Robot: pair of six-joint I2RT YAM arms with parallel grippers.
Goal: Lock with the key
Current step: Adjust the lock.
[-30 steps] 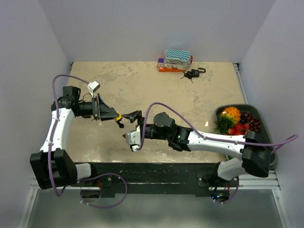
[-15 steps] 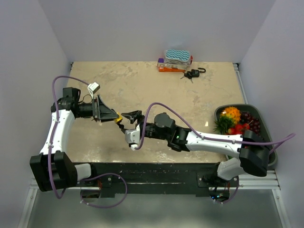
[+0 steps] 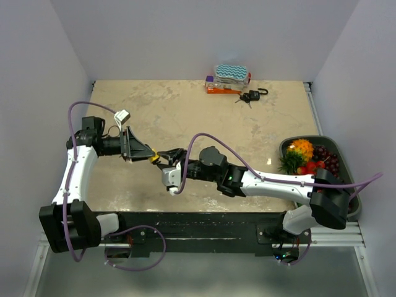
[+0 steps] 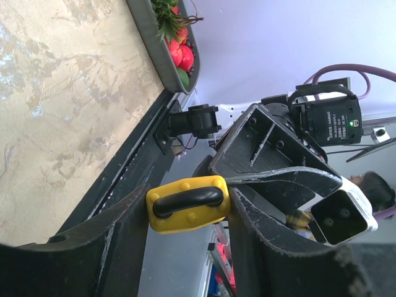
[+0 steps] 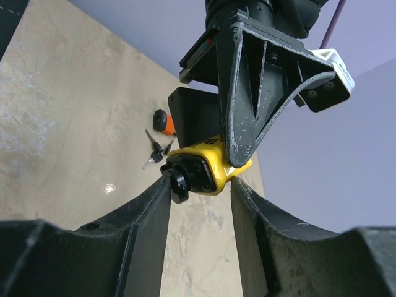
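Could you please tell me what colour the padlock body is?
Yellow padlock body, clearest in left wrist view.

Robot lab test cell, not home or shop. Plain pale walls box in stone-patterned table on three sides. Two white-and-black robot arms, left and right, bolted to black base rail at near edge, metal frame under it. Loose purple cables run along arms. Props only: tray of fruit, small boxes, black padlock with keys. Left wrist view: blurred clutter beyond table edge.
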